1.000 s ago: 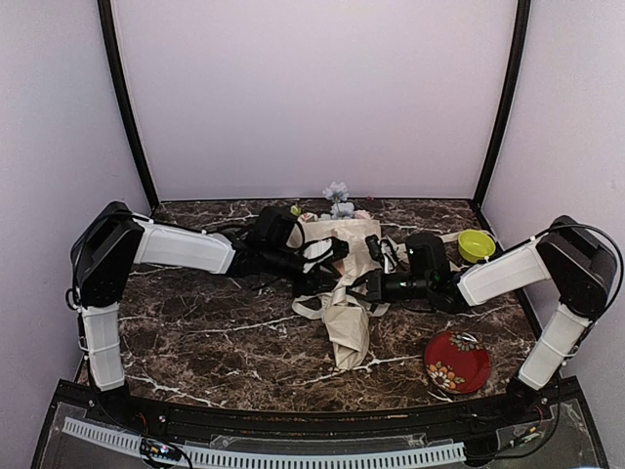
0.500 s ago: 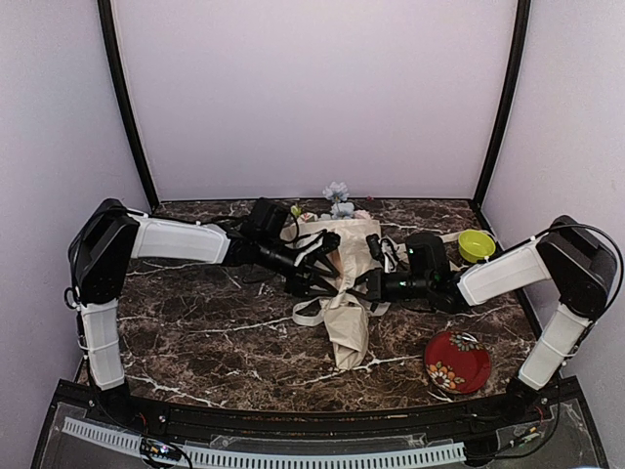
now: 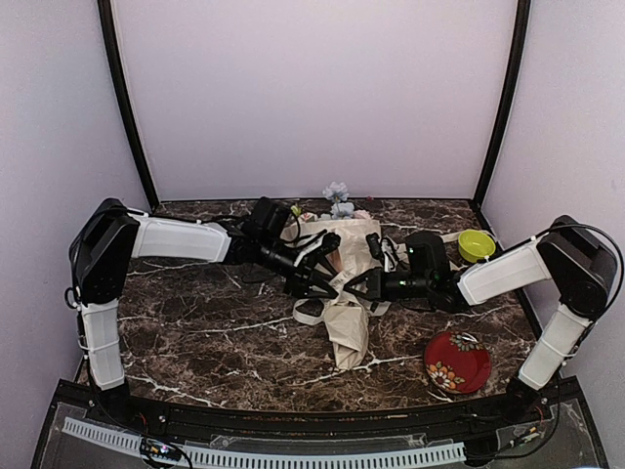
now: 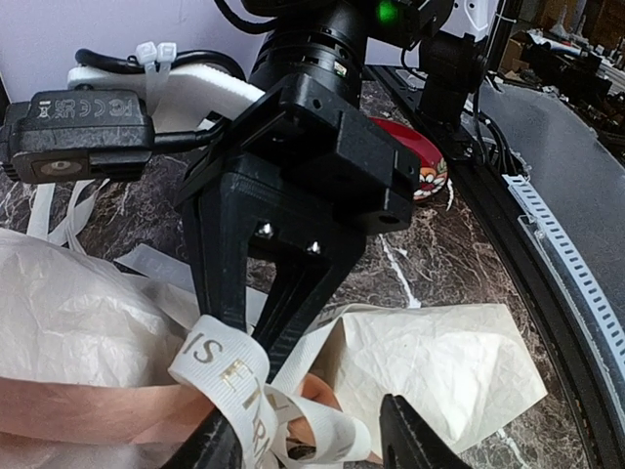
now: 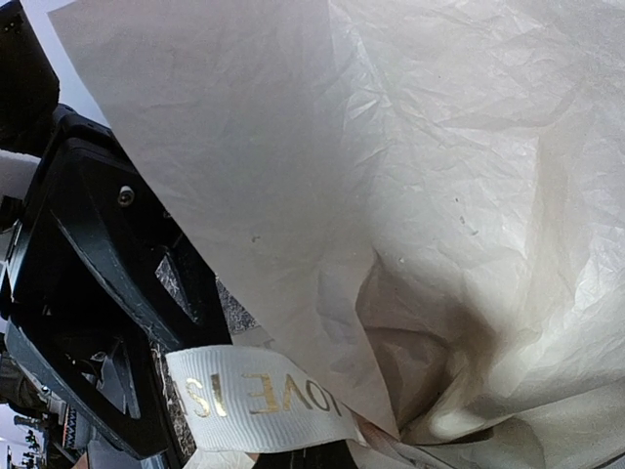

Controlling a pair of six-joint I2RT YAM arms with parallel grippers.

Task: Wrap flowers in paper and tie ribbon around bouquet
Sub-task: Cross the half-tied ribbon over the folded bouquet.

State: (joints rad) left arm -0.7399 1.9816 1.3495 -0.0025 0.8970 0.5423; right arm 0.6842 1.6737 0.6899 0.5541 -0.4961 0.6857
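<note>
The bouquet (image 3: 344, 311) lies mid-table as a cream paper (image 4: 444, 363) cone, with the flowers (image 3: 338, 199) at its far end. The ribbon (image 4: 227, 375), cream with gold letters, loops around the cone's middle. My left gripper (image 4: 308, 445) is open, its jaws on either side of a ribbon loop that drapes over the left finger. My right gripper (image 3: 364, 285) faces it from the other side, shut on the ribbon (image 5: 256, 396). Paper (image 5: 439, 195) fills most of the right wrist view. Both grippers meet at the cone, the left gripper (image 3: 314, 277) on its left.
A lime-green bowl (image 3: 476, 244) sits at the back right behind the right arm. A red patterned plate (image 3: 456, 362) lies near the front right. Loose ribbon loops (image 3: 311, 311) trail on the dark marble table (image 3: 195, 332) beside the cone.
My left gripper's jaws have spread apart, and the left arm has shifted slightly toward the back. The right gripper stays shut in place.
</note>
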